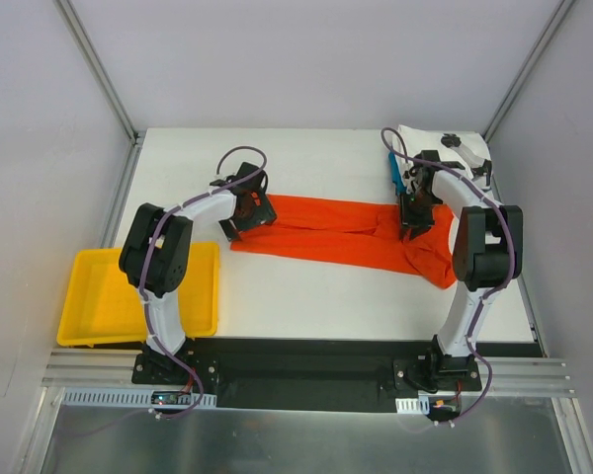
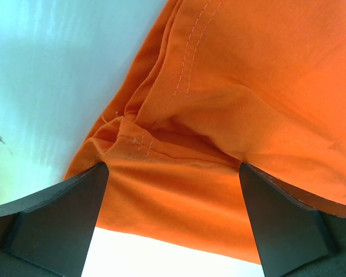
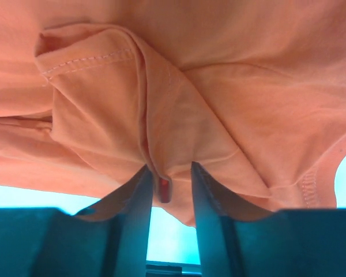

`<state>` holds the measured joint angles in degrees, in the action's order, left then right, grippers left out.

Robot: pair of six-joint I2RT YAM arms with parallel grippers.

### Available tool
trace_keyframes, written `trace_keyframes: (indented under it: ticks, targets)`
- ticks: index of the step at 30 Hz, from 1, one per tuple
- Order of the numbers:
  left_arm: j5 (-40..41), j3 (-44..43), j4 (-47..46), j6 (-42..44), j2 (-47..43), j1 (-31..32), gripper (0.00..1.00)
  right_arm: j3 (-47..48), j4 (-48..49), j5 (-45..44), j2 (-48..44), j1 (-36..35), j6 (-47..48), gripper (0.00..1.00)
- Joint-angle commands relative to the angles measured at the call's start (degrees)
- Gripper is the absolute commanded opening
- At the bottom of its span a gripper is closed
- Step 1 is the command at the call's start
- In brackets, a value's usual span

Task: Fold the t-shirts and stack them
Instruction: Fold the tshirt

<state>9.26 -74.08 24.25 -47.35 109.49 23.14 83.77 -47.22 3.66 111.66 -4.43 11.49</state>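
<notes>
Orange-red short-sleeved cotton t-shirt (image 1: 336, 235): spread mid-bench, folding underway. Left end effector (image 2: 173, 190) gapes wide over its hem; right end effector (image 3: 168, 190) pinches a fold. Next: left closes.

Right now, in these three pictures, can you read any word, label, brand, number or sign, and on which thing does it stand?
No readable text in any view.
Orange shirt: plain cloth, only stitching, no print or tag shown.
White shirt: black marks, too small to tell if they are letters.
Yellow tray: no label visible.
Boards at the arm bases: any print is too small to read.
</notes>
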Motion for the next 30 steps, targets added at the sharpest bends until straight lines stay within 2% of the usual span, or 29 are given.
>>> trace_keyframes:
  ticks: [1, 7, 8, 9, 10, 16, 21, 24, 30]
  targets:
    - [1.5, 2.7, 3.3, -0.2, -0.3, -0.8, 0.99, 0.6, 0.6, 4.1, -1.3, 0.2, -0.2, 0.37]
    - [1.6, 2.6, 3.6, 0.1, -0.4, -0.9, 0.99, -0.6, 3.4, 8.6, -2.8, 0.6, -1.8, 0.36]
    - [1.7, 2.7, 3.6, 0.2, -0.5, -0.9, 0.99, -0.5, 3.7, 8.6, -2.8, 0.6, -2.1, 0.29]
    - [1.8, 2.6, 3.7, 0.2, -0.6, -0.9, 0.99, -0.4, 3.6, 8.6, -2.6, 0.6, -2.3, 0.14]
    - [1.9, 2.7, 3.7, 0.2, -0.7, -0.9, 0.99, -0.4, 3.5, 7.6, -2.4, 0.6, -2.4, 0.13]
    - [2.8, 3.1, 4.0, 0.2, -1.3, -1.2, 0.99, -0.7, 2.7, 5.0, -2.7, 1.6, -3.2, 0.10]
    - [2.7, 2.8, 4.1, 0.4, -0.8, -1.5, 0.99, -0.7, 2.4, 6.8, -3.5, 2.3, -1.9, 0.12]
    - [3.0, 2.6, 4.3, 0.6, -0.9, -1.6, 0.99, -0.5, 1.9, 7.1, -3.8, 2.7, -1.1, 0.04]
    - [3.1, 2.4, 4.7, 0.9, -0.4, -2.5, 0.99, 1.0, -0.1, 7.7, -3.0, 3.6, 0.5, 0.01]
